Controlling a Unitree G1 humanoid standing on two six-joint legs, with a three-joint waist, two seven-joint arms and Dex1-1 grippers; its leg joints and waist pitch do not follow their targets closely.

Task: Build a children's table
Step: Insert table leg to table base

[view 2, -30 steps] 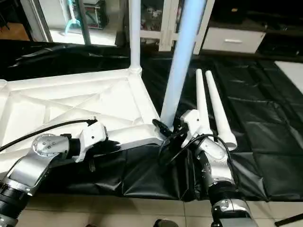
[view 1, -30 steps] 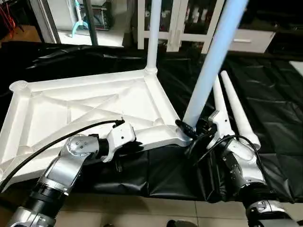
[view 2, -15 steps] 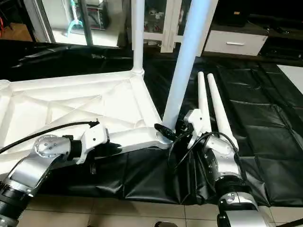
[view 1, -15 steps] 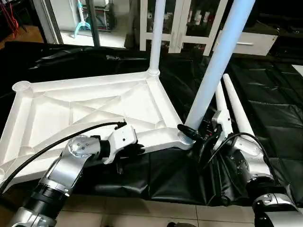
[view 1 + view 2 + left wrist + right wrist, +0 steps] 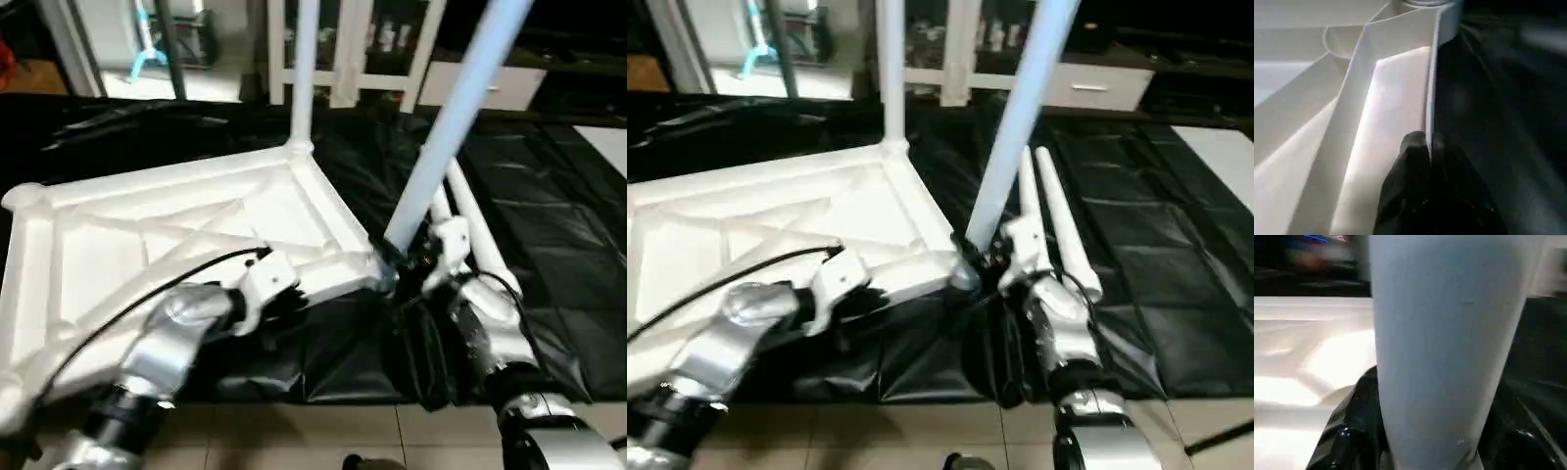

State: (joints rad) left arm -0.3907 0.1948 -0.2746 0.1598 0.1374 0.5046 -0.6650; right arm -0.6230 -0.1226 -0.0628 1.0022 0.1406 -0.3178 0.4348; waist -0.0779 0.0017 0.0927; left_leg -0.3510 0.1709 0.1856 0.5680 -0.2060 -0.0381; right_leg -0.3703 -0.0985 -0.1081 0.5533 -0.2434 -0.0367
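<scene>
Black sheet (image 5: 549, 196), left fingers (image 5: 1415, 156) pinching tabletop (image 5: 176, 225) rim, right fingers (image 5: 1347, 431) clasping leg (image 5: 441, 137) at corner socket

No text, label, brand, number or sign can be read anywhere in these views.

White ribbed tabletop (image 5: 176, 235) upside down on black sheeting, two legs (image 5: 453, 117) socketed upright, two legs (image 5: 480, 235) lying beside.
</scene>
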